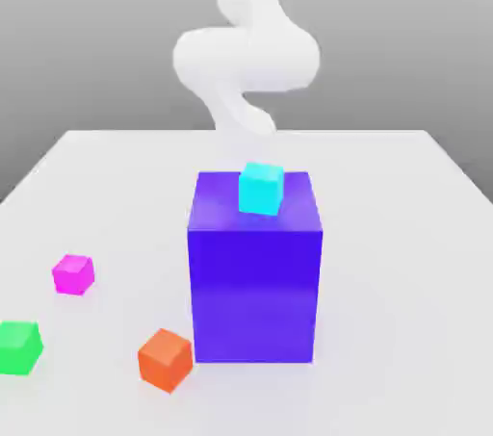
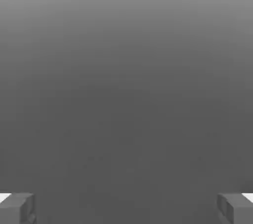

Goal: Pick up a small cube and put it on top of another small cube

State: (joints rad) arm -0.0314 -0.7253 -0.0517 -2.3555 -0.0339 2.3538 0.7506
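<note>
The small magenta-pink cube (image 1: pixel 73 273) rests on the white table (image 1: pixel 404 232) toward the exterior view's left, well apart from the arm. My white arm (image 1: pixel 246 59) rises behind the big blue-violet block (image 1: pixel 255 280). In the hand view my gripper (image 2: pixel 126 209) is open: its two grey fingertips (image 2: pixel 17 208) stand far apart, with plain grey background and no object between them.
A small cyan cube (image 1: pixel 261 188) sits on top of the blue-violet block. An orange cube (image 1: pixel 165 359) lies by the block's near corner on the exterior view's left. A green cube (image 1: pixel 19 347) sits at the near left edge.
</note>
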